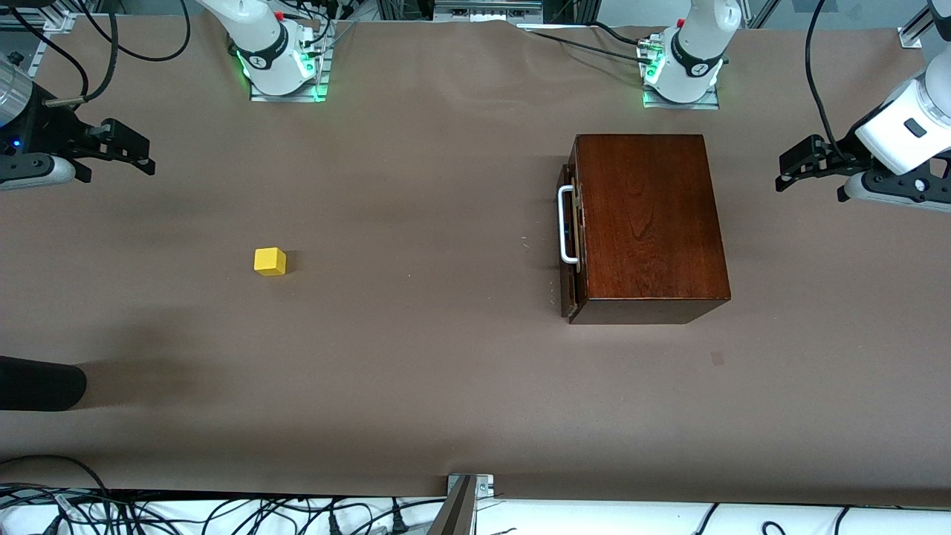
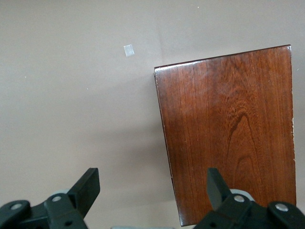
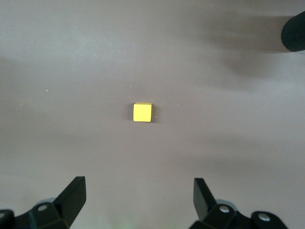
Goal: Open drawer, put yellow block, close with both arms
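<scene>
The yellow block (image 1: 270, 261) lies alone on the brown table toward the right arm's end; in the right wrist view the yellow block (image 3: 142, 112) sits well ahead of the fingers. My right gripper (image 1: 148, 157) (image 3: 139, 185) hovers open and empty over that end of the table. The reddish-brown box (image 1: 650, 223) stands toward the left arm's end. Its drawer (image 1: 568, 245), with a white bar handle (image 1: 567, 225), faces the block and sits close against the box. My left gripper (image 1: 780, 174) (image 2: 151, 176) hangs open and empty beside the box (image 2: 228, 133), over the table.
A black rounded object (image 1: 41, 383) (image 3: 294, 31) juts in at the right arm's end, nearer the front camera than the block. A small pale patch (image 1: 717, 358) (image 2: 128, 50) marks the table near the box. Both arm bases (image 1: 286, 63) (image 1: 683, 70) stand along the table's edge.
</scene>
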{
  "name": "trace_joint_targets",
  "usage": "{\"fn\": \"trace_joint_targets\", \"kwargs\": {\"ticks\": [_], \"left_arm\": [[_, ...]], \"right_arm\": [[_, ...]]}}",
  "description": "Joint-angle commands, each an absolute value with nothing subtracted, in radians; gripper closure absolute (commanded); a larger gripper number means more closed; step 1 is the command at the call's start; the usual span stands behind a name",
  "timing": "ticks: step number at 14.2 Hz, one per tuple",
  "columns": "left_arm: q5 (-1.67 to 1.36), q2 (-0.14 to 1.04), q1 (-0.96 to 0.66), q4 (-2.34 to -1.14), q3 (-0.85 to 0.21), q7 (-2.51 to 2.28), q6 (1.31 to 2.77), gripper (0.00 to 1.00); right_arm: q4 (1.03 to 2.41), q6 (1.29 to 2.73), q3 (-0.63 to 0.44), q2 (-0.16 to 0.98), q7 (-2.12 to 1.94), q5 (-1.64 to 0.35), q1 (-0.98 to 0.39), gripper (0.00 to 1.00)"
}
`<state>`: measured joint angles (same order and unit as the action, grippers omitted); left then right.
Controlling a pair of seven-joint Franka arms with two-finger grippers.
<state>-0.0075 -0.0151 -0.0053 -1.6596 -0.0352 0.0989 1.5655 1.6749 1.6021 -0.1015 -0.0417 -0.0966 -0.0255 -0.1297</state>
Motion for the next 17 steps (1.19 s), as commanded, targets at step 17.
{"fn": "trace_joint_targets", "kwargs": {"ticks": [17], "left_arm": [[0.011, 0.023, -0.012, -1.595, -0.043, 0.087, 1.548, 0.0]], "right_arm": [[1.675, 1.605, -0.1, -0.046, -0.114, -0.041, -0.124, 0.0]]}}
